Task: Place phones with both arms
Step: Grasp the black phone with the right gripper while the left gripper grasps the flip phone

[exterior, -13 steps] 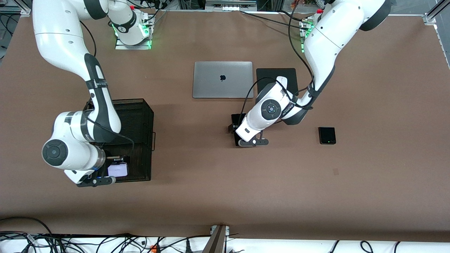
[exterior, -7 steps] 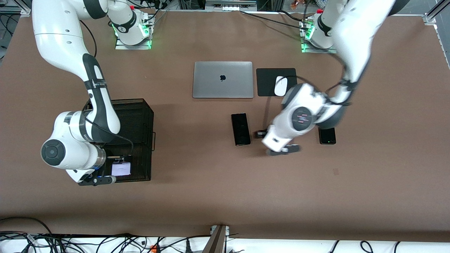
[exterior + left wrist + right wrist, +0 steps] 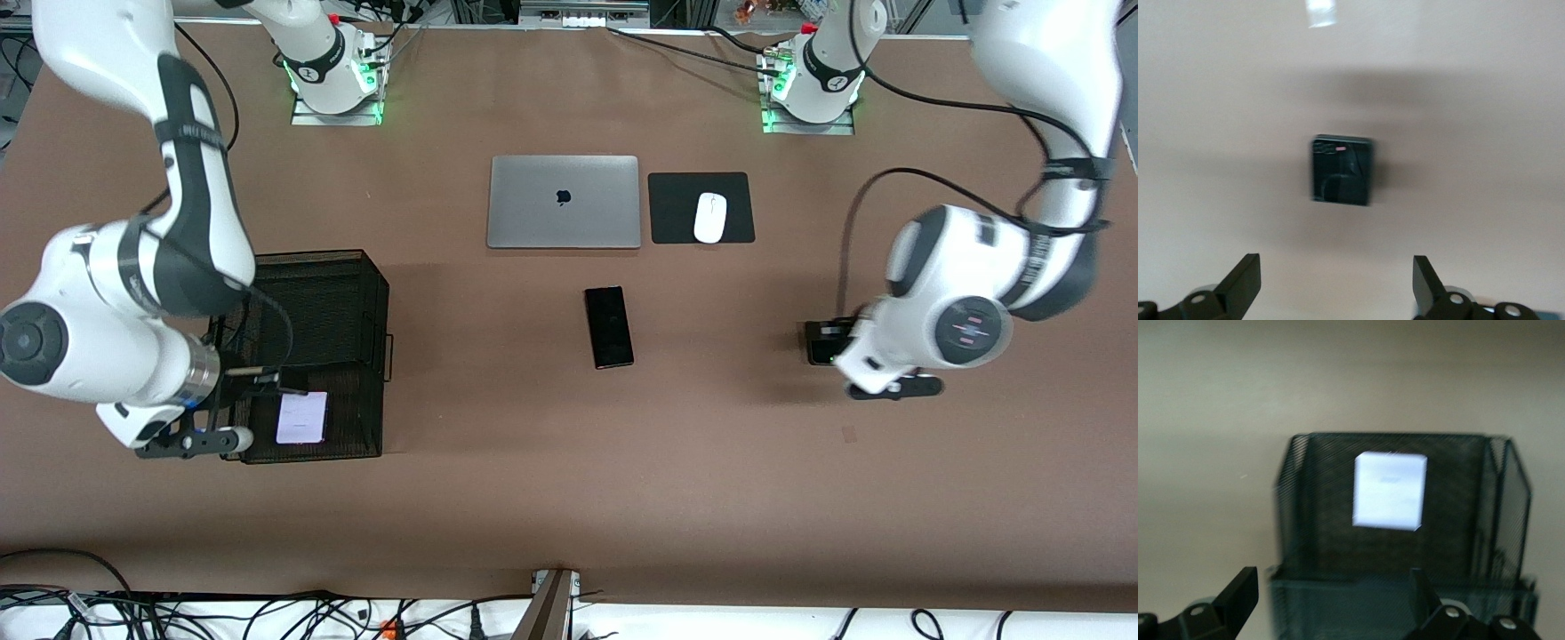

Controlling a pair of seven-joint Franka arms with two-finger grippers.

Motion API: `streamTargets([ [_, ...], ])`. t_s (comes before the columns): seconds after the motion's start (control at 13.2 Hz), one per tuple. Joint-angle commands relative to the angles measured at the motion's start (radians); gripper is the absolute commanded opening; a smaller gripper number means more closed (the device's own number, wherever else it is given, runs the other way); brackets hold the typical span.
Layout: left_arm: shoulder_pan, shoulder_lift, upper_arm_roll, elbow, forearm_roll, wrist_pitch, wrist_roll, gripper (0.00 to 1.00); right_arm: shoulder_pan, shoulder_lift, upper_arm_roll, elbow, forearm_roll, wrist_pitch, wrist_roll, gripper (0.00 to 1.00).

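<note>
The white-lavender phone (image 3: 300, 418) (image 3: 1390, 490) lies flat in the black mesh basket (image 3: 320, 260) (image 3: 1298, 520). My right gripper (image 3: 213, 418) (image 3: 1331, 600) hangs open and empty over the basket's edge at the right arm's end of the table. The long slim black phone (image 3: 609, 326) lies alone at mid-table. The small square black phone (image 3: 820, 347) (image 3: 1341, 170) lies toward the left arm's end, partly hidden in the front view. My left gripper (image 3: 858, 360) (image 3: 1337, 287) hovers beside it, open and empty.
A shut silver laptop (image 3: 563, 202) lies farther from the front camera than the long phone. Beside it a white mouse (image 3: 709, 217) rests on a black pad (image 3: 671, 209). Cables run along the table's near edge.
My right gripper opened, let the white-lavender phone drop into the basket, and drew back. My left arm swung from over the long black phone to the small square one.
</note>
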Motion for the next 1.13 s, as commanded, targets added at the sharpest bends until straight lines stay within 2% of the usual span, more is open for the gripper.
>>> streamTargets([
  [0.0,0.081,0.047,-0.02,-0.034,0.007,0.028,0.091,1.0,0.125,-0.002,-0.001,0.023,0.007,-0.048,0.167,1.0],
  [0.23,0.087,0.048,-0.023,-0.163,0.007,0.233,0.093,1.0,0.324,0.015,-0.006,0.029,-0.002,0.03,0.383,1.0],
  [0.61,0.092,0.073,-0.017,-0.335,0.02,0.557,0.093,1.0,0.604,0.128,-0.007,0.029,-0.059,0.238,0.592,1.0],
  [0.83,0.092,0.084,-0.011,-0.353,0.035,0.597,0.094,1.0,0.687,0.211,-0.006,0.025,-0.12,0.332,0.643,1.0],
  [1.06,0.092,0.079,-0.008,-0.353,0.072,0.593,0.093,1.0,0.707,0.285,-0.002,0.006,-0.125,0.406,0.639,1.0],
])
